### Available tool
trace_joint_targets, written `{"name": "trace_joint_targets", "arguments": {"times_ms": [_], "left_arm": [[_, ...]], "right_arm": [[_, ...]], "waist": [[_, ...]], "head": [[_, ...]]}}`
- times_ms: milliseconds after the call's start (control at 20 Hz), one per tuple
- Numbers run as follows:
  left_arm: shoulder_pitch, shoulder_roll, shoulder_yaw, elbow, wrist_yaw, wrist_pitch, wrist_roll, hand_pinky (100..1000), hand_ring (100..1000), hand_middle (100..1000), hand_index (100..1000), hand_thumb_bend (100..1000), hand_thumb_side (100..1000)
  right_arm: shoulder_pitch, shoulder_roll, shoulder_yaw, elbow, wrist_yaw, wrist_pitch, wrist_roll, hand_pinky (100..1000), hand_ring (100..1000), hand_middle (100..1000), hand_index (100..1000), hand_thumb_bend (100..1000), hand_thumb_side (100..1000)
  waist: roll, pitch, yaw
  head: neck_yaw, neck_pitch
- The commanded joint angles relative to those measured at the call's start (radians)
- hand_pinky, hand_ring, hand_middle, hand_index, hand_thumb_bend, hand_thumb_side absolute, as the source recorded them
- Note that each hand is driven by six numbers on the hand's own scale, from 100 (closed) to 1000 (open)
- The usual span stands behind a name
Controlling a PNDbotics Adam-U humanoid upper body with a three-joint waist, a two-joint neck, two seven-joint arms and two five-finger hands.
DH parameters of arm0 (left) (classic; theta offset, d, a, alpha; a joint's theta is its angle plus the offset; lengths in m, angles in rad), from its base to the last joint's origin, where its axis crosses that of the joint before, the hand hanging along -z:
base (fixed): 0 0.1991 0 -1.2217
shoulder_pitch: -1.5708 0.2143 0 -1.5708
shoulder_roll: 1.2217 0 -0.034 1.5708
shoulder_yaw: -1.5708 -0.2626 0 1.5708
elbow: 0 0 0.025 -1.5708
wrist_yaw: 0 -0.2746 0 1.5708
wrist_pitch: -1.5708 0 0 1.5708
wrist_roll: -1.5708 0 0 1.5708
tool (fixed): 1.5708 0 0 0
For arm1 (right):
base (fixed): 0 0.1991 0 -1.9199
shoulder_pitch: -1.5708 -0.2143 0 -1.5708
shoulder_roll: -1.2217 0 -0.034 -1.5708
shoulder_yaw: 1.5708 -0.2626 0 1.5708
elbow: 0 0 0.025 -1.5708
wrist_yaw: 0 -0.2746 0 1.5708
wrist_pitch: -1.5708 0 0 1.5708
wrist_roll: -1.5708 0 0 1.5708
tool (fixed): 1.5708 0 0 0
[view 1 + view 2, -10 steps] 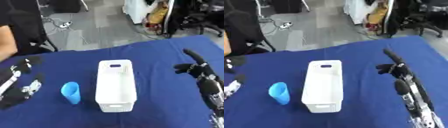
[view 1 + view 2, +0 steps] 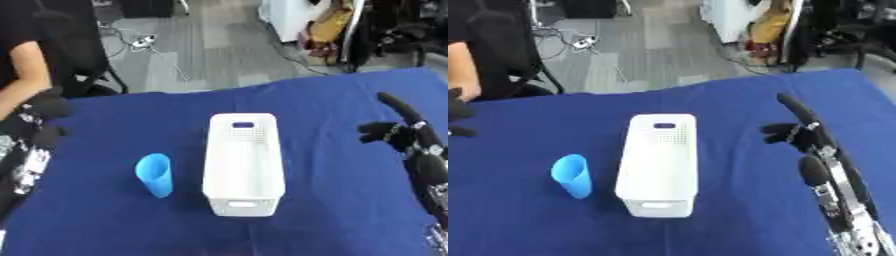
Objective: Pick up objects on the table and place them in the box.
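A blue table [image 2: 332,210] fills the view, and at its centre stands the white box [image 2: 243,165], long axis running twelve to six, open top facing up and nothing visible inside. The right hand [image 2: 798,131] hangs at three o'clock of the box, well apart from it, fingers fairly straight and thumb out toward the box, holding nothing. The left hand [image 2: 39,120] sits at nine o'clock by the table's edge, dark and bunched; whether its fingers are curled or straight cannot be told, and nothing shows in it. The cup [image 2: 155,175], light blue, stands just beside the box at its eight o'clock, upright, rim up. Since the cup is nearer the left hand, that hand looks the better choice: come in from nine o'clock, close round the cup's middle, lift it clear of the box wall, then lower it inside. The left arm is cut off by the frame, and the box floor is partly hidden by its near wall.
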Motion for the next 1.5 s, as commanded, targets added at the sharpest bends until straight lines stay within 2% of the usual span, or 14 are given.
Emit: {"name": "trace_joint_targets", "arguments": {"times_ms": [50,150,300,450,500,650,900,1150,1300,1500], "left_arm": [[-0.002,0.01,0.011,-0.017,0.021,-0.004,0.003,692,833,963,914,1000,835],[-0.003,0.019,0.02,-0.015,0.001,0.002,-0.005,702,840,964,921,964,770],[-0.017,0.068,0.04,0.0,-0.154,0.042,-0.03,753,870,968,946,813,769],[-0.061,0.173,0.009,0.044,-0.361,0.072,-0.071,766,869,951,945,840,783],[-0.078,0.206,-0.01,0.062,-0.412,0.068,-0.076,771,857,919,943,873,802],[-0.134,0.276,-0.066,0.124,-0.512,0.039,-0.08,788,865,914,948,902,823],[-0.214,0.291,-0.123,0.2,-0.58,-0.001,-0.08,809,877,918,950,926,824],[-0.298,0.301,-0.195,0.265,-0.666,-0.046,-0.092,835,886,907,958,1000,819],[-0.35,0.302,-0.241,0.333,-0.711,-0.084,-0.107,841,885,898,962,1000,909],[-0.415,0.282,-0.281,0.432,-0.773,-0.126,-0.123,846,888,896,965,1000,977]], "right_arm": [[-0.002,-0.012,-0.007,-0.016,0.001,0.0,-0.003,672,735,980,1000,515,1000],[-0.001,-0.012,-0.008,-0.016,0.001,0.0,-0.004,672,735,980,1000,514,1000],[-0.001,-0.013,-0.009,-0.016,0.002,0.001,-0.005,672,735,980,1000,515,1000],[0.001,-0.016,-0.006,-0.016,0.002,0.002,-0.002,672,736,980,1000,515,1000],[0.001,-0.017,-0.006,-0.016,0.001,0.002,-0.001,672,735,980,1000,515,1000],[0.002,-0.019,-0.004,-0.016,0.0,0.002,0.001,672,735,980,1000,516,1000],[0.003,-0.019,-0.002,-0.016,-0.001,0.001,0.004,672,735,981,1000,517,1000],[0.003,-0.019,0.001,-0.016,-0.002,0.001,0.008,672,735,981,1000,518,1000],[0.003,-0.02,0.002,-0.016,-0.004,0.001,0.01,672,735,981,1000,517,1000],[0.003,-0.019,0.004,-0.016,-0.006,0.002,0.013,672,735,981,1000,518,1000]], "waist": [[-0.004,-0.014,0.001],[-0.003,-0.015,0.001],[-0.001,-0.017,-0.001],[0.002,-0.021,-0.006],[0.004,-0.021,-0.009],[0.005,-0.022,-0.015],[0.003,-0.021,-0.02],[0.003,-0.024,-0.026],[0.003,-0.025,-0.029],[0.002,-0.024,-0.031]], "head": [[-0.002,-0.002],[-0.001,-0.001],[0.0,0.004],[0.009,0.003],[0.011,0.002],[0.016,0.002],[0.023,0.006],[0.03,0.01],[0.034,0.011],[0.036,0.013]]}}
